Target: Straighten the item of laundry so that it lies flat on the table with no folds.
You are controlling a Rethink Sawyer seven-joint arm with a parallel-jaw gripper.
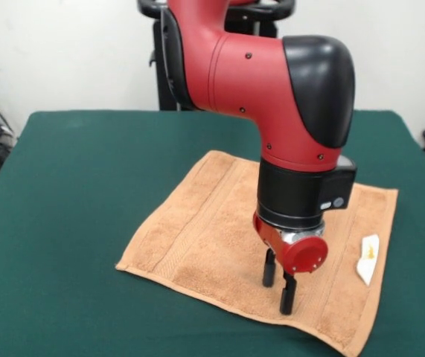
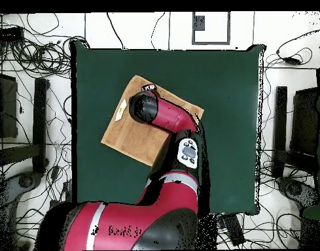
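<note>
The item of laundry [image 1: 212,223], an orange-tan towel with woven bands, lies spread out on the green table [image 1: 85,186], turned at an angle to the table's edges. Its white label [image 1: 367,259] sticks out at the right edge. My gripper [image 1: 278,282] points down over the towel's front part, close to the front hem. Its two black fingers [image 1: 287,294] stand apart with nothing between them. In the overhead view the arm's wrist [image 2: 144,106] covers the gripper and part of the towel [image 2: 129,137]; the table [image 2: 228,98] shows all round it.
The red arm [image 2: 178,140] reaches across the table from its base and hides the towel's middle. Cables and black stands [image 2: 31,131] crowd the floor round the table. Wide green surface lies left of the towel in the front view.
</note>
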